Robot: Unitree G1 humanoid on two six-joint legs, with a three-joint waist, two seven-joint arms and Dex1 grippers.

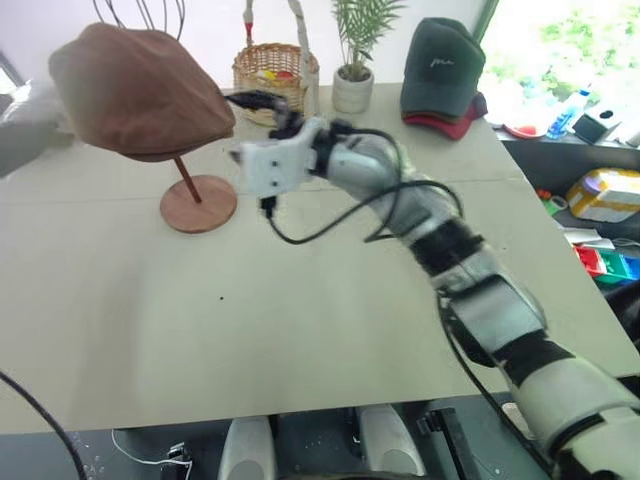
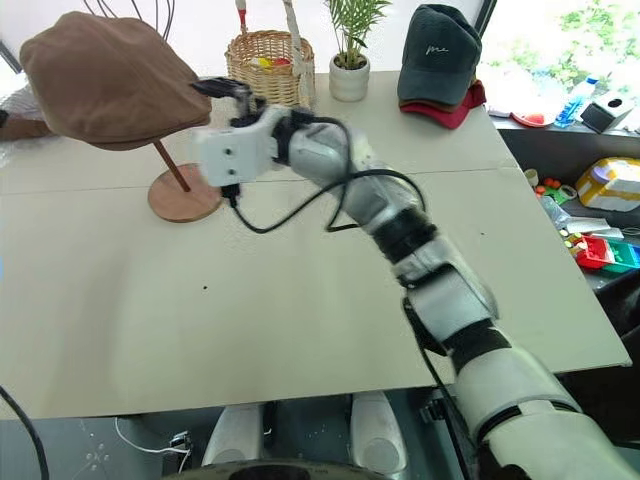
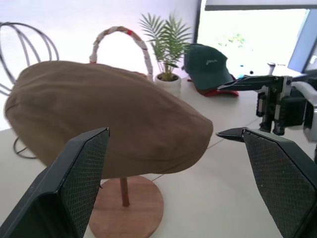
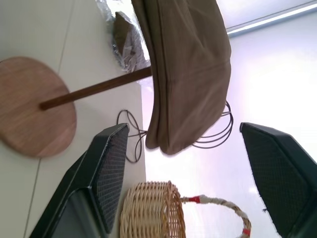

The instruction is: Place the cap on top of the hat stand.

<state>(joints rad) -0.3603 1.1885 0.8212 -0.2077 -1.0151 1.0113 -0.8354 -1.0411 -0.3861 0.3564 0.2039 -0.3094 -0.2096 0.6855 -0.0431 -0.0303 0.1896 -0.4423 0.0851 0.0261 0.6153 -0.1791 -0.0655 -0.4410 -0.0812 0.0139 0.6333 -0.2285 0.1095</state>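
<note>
right gripper point(image 2: 222, 92): hanging partly open beside the cap point(image 1: 135, 90), gripping nothing
left gripper point(image 3: 178, 183): gaping wide, empty
cap: sitting on the hat stand point(image 1: 197, 203)

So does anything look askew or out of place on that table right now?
Nothing is spilled or damaged. The cap sits on the stand but tilted, following the slanted rod, with its brim end hanging lower toward the right pincer, which is open and clear of it.
</note>
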